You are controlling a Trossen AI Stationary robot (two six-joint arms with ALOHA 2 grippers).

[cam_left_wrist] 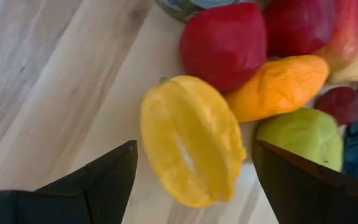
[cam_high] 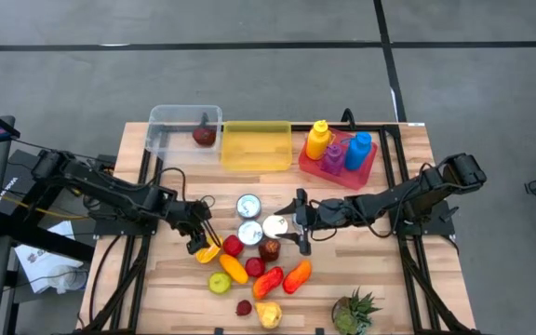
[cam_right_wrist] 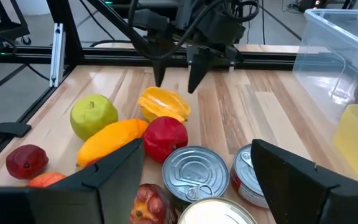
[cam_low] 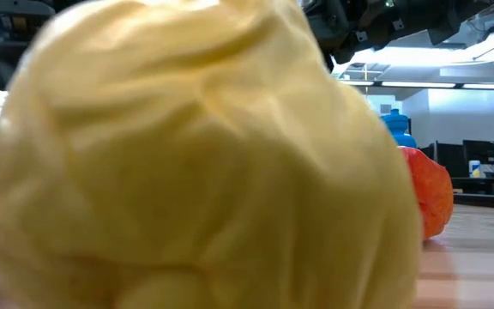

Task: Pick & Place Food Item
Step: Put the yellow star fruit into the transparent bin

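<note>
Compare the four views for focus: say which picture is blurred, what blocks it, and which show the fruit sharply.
Low view: a pale yellow fruit sits against the lens, blurred, hiding most of the table. Left wrist view: the yellow starfruit is close and slightly soft. Right wrist view: the cans and fruit look sharp. High view: everything is evenly lit and in focus.

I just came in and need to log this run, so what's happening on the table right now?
The left gripper hangs open right over a yellow star fruit at the edge of a pile of toy fruit, jaws either side of it, not yet closed. The right gripper is also open, poised above the tin cans in the middle of the table, holding nothing. Behind, one dark red fruit already sits in the clear bin; the yellow bin next to it looks empty.
</note>
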